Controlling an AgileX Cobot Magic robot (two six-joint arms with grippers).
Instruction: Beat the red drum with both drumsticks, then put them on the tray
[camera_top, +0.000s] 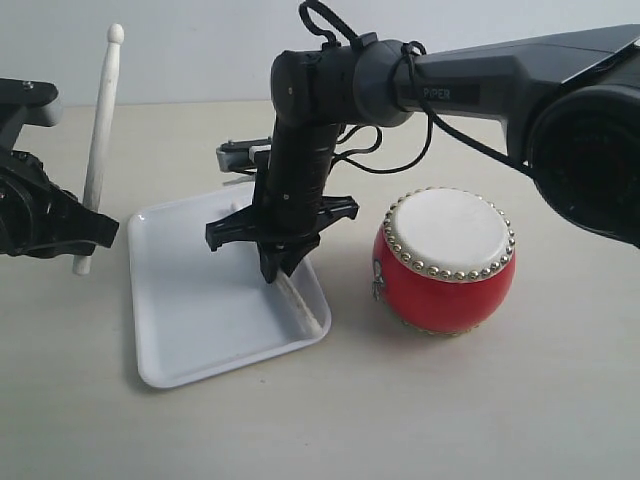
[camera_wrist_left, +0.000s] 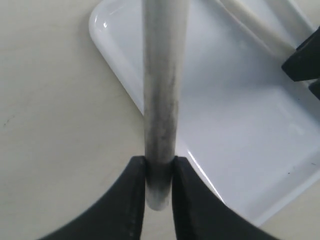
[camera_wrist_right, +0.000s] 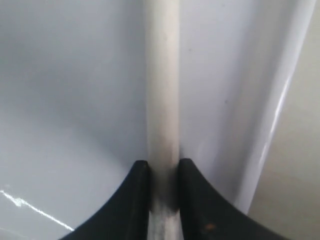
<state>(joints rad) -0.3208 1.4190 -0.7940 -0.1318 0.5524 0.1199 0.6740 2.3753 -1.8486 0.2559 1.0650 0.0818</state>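
The red drum (camera_top: 445, 262) stands on the table, right of the white tray (camera_top: 190, 330). My left gripper (camera_top: 88, 222) is shut on one drumstick (camera_top: 101, 145), which stands nearly upright with its bead tip up, left of the tray. In the left wrist view that drumstick (camera_wrist_left: 162, 85) sits clamped between the black fingers (camera_wrist_left: 135, 200) over the tray's edge (camera_wrist_left: 120, 75). My right gripper (camera_top: 281, 268) is down inside the tray near its right rim, shut on the other drumstick (camera_wrist_right: 162, 90), which lies along the tray floor (camera_wrist_right: 75, 90) close to the rim (camera_wrist_right: 280, 110).
The right arm (camera_top: 450, 85) reaches across above the drum from the upper right. Beige tabletop (camera_top: 400, 410) surrounds the tray and the drum.
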